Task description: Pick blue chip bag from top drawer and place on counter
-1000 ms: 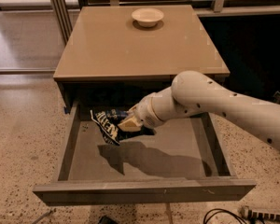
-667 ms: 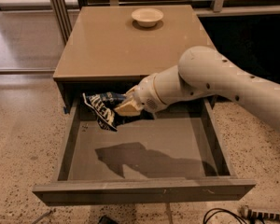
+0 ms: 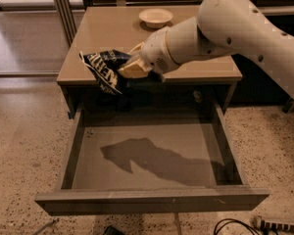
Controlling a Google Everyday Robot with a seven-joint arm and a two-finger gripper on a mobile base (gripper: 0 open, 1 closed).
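My gripper (image 3: pixel 126 66) is shut on the blue chip bag (image 3: pixel 104 70), a crinkly navy bag with white lettering. It holds the bag in the air at the front edge of the counter (image 3: pixel 98 38), above the back of the open top drawer (image 3: pixel 147 155). The bag hangs to the left of the fingertips, partly over the counter edge. The drawer is pulled fully out and holds nothing; the arm's shadow lies on its flat bottom. My white arm reaches in from the upper right across the counter.
A small cream bowl (image 3: pixel 156 17) sits at the back middle of the counter. Speckled floor surrounds the cabinet. Cables (image 3: pixel 235 225) lie on the floor at the lower right. Metal posts (image 3: pixel 63 6) stand behind at the left.
The gripper has lifted the bag up out of the drawer to counter height. The arm has risen with it, and the drawer now holds nothing.
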